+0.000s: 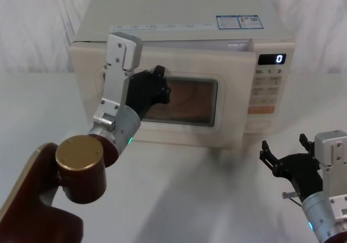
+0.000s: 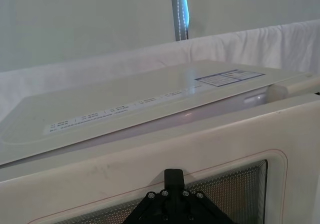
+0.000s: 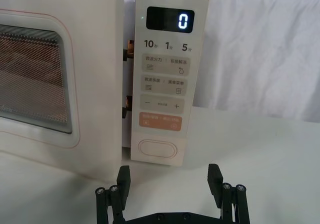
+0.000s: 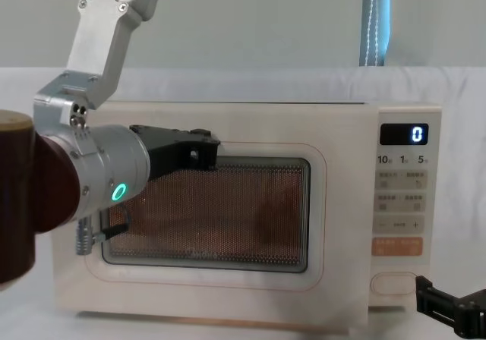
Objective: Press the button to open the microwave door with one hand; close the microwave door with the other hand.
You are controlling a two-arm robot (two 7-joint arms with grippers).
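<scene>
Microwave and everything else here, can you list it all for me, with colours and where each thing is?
microwave: one, cream, on the white table.
microwave door: one, cream with a dark window, slightly ajar at the panel side.
control panel: one, cream, right of the door.
display: one, black, showing 0, top of the panel.
orange key: one, above the button.
button: one, cream, pill-shaped, bottom of the panel.
table: one, white-covered.
left hand: one, black, at the door's window.
right hand: one, black, open, low in front of the button.
</scene>
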